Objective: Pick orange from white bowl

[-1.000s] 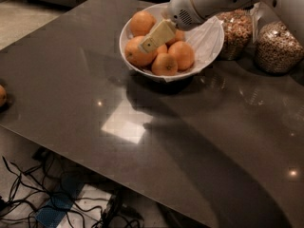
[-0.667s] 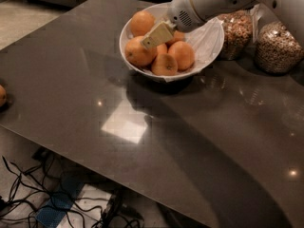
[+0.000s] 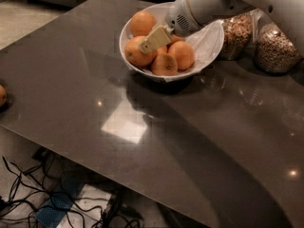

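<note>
A wide white bowl (image 3: 209, 44) stands at the back of the dark table (image 3: 156, 141). It holds several oranges: one at the back left (image 3: 142, 23), one at the left front (image 3: 135, 55), one at the front (image 3: 164, 64) and one at the right (image 3: 182, 54). My gripper (image 3: 153, 41) reaches in from the upper right over the bowl. Its pale fingers (image 3: 156, 36) lie over the left-front orange, above the middle of the pile.
Two glass jars of cereal stand right of the bowl, one next to it (image 3: 234, 34) and one further right (image 3: 276, 49). Another orange (image 3: 2, 96) lies at the table's left edge. Cables (image 3: 28, 194) lie on the floor below the front edge.
The gripper has stayed over the oranges in the bowl, with only a slight shift. The bowl and oranges have not moved.
</note>
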### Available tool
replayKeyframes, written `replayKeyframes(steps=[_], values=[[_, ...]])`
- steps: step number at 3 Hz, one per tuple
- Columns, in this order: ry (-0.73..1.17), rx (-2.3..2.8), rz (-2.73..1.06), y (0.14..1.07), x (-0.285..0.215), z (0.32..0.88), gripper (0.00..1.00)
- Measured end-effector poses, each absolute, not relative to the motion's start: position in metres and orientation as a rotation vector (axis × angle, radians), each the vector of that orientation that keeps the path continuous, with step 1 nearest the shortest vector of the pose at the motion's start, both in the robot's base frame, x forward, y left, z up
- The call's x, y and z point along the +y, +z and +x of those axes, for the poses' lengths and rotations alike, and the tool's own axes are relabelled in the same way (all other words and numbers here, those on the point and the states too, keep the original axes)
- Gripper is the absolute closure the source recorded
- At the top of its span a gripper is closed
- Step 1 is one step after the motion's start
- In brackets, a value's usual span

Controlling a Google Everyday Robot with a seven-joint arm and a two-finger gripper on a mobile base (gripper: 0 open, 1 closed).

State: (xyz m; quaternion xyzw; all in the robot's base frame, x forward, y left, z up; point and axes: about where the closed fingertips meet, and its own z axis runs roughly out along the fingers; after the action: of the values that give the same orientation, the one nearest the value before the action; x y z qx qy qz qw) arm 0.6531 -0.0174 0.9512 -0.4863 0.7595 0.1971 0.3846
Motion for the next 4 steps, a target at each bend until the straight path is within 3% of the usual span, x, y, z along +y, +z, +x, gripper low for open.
replayKeyframes(steps=[1, 2, 4], values=[[0.540, 1.935, -1.238, 0.953, -0.012, 0.646, 0.16], [0.593, 1.928, -1.241, 0.955, -0.002, 0.639, 0.06], [0.588, 1.931, -1.240, 0.953, -0.002, 0.640, 0.14]])
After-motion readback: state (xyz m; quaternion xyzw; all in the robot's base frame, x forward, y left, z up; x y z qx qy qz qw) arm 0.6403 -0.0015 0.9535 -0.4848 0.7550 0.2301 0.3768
